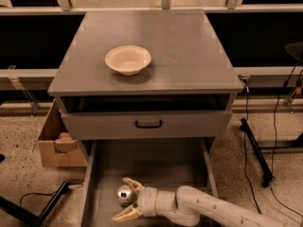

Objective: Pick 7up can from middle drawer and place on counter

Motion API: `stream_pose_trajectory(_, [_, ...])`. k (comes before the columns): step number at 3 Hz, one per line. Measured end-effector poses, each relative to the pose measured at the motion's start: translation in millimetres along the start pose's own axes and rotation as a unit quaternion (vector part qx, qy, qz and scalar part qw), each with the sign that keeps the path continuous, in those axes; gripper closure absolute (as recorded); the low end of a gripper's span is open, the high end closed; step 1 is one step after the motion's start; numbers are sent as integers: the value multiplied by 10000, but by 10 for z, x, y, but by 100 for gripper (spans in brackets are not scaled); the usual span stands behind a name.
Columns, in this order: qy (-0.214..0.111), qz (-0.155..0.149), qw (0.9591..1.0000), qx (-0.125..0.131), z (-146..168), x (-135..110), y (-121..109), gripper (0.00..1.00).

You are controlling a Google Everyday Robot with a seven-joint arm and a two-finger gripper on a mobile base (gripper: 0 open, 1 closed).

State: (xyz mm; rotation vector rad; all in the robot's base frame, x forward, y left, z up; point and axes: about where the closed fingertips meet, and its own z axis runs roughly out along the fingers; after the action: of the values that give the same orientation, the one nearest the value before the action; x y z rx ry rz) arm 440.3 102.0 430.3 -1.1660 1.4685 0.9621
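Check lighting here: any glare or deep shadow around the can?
Camera view: warm, dim light overall, with a small bright highlight on the silvery top of the 7up can. Camera view: the middle drawer floor is darker than the counter. The gripper, open around the 7up can low in the drawer, is pale and clearly lit.
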Motion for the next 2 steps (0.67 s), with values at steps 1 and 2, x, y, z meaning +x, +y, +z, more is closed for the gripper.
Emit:
stream_pose_trajectory(1, [-76,60,9999,-86,164,2,47,41])
stream_pose_trajectory(2, [20,289,9995,-115,229,3,86,64])
